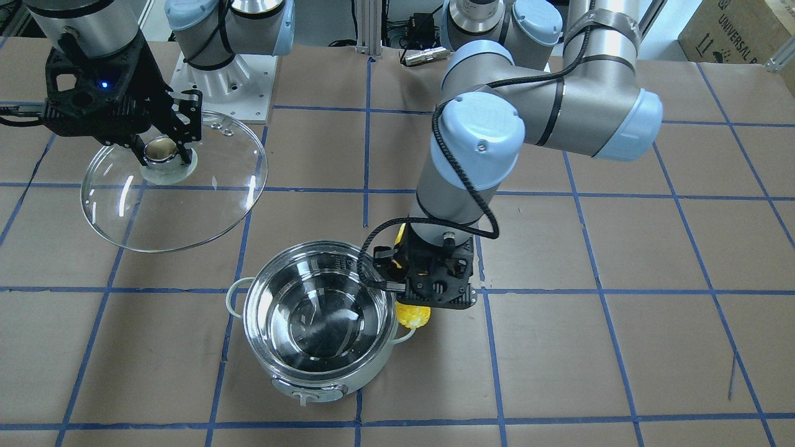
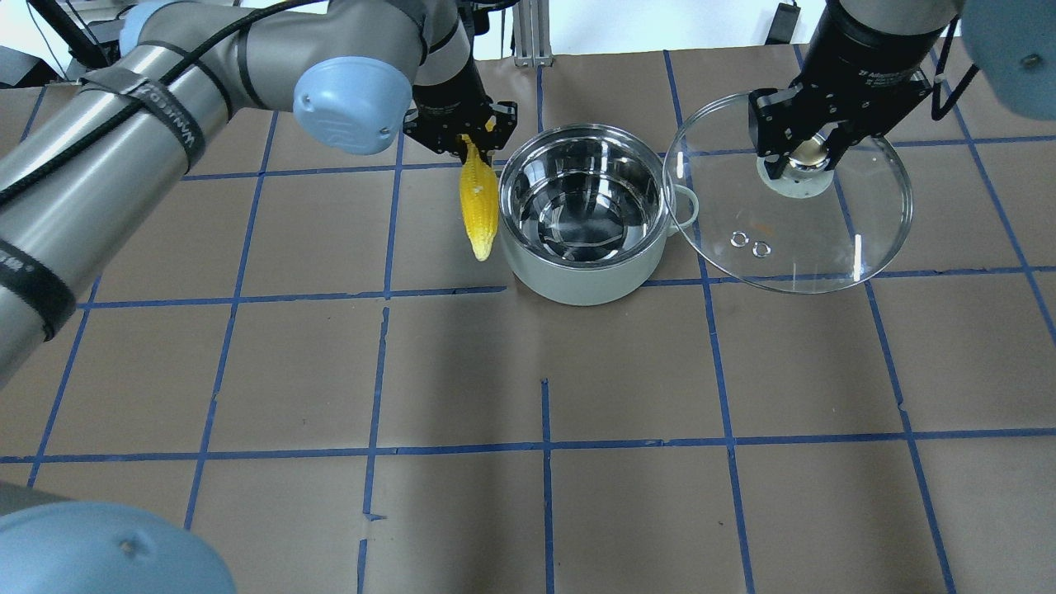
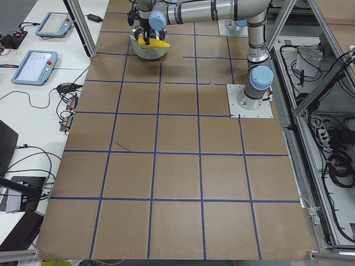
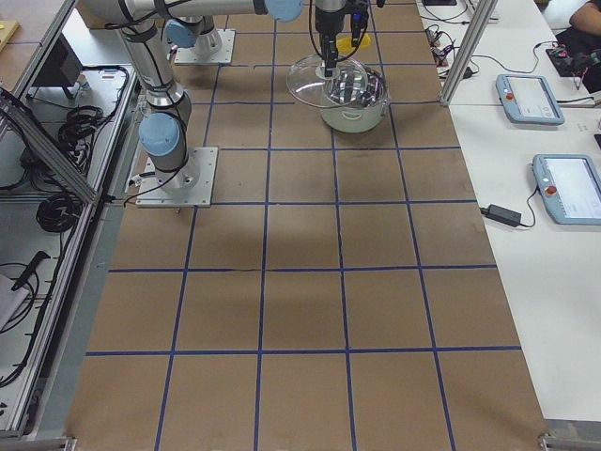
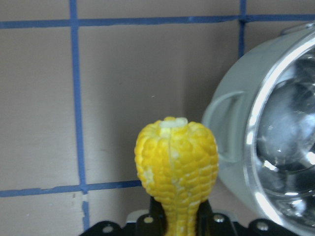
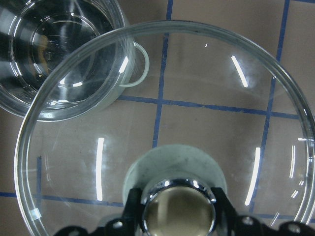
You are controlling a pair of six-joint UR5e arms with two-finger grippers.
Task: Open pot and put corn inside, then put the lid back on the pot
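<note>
On the bench's (image 2: pixel 330 371) left side, the left gripper (image 2: pixel 464 139) is clamped on the upper end of the corn (image 2: pixel 480 202). The cob hangs down from it toward the near side. It sits just left of the pot (image 2: pixel 577 285), beside the outer wall and not over the opening. In the left wrist view the cob's rounded free end overlaps the pot's left loop handle (image 5: pixel 224 123); I cannot tell whether the two touch.

At mid-bench the pot stands upright and open. Its bare steel floor is in full view with only reflections on it. The front control tab (image 1: pixel 308 395) faces the far side, away from the robot.

To the right, the lid (image 2: pixel 792 239) is held up off the pot and tilted. The right gripper (image 2: pixel 807 161) is closed on either side of the knob (image 6: pixel 177 209) at the lid's centre. The lid's left edge overlaps the pot's right loop handle (image 2: pixel 686 205) in the overhead view; I cannot tell whether they touch. Two small ringed holes (image 2: pixel 749 242) show in the glass.

For writing, the right wrist housing shows none that I can make out. The strap on the left arm (image 2: pixel 177 124) has lettering that is not legible. A cardboard box (image 1: pixel 733 28) beyond the bench corner shows "UNIVERSAL".
</note>
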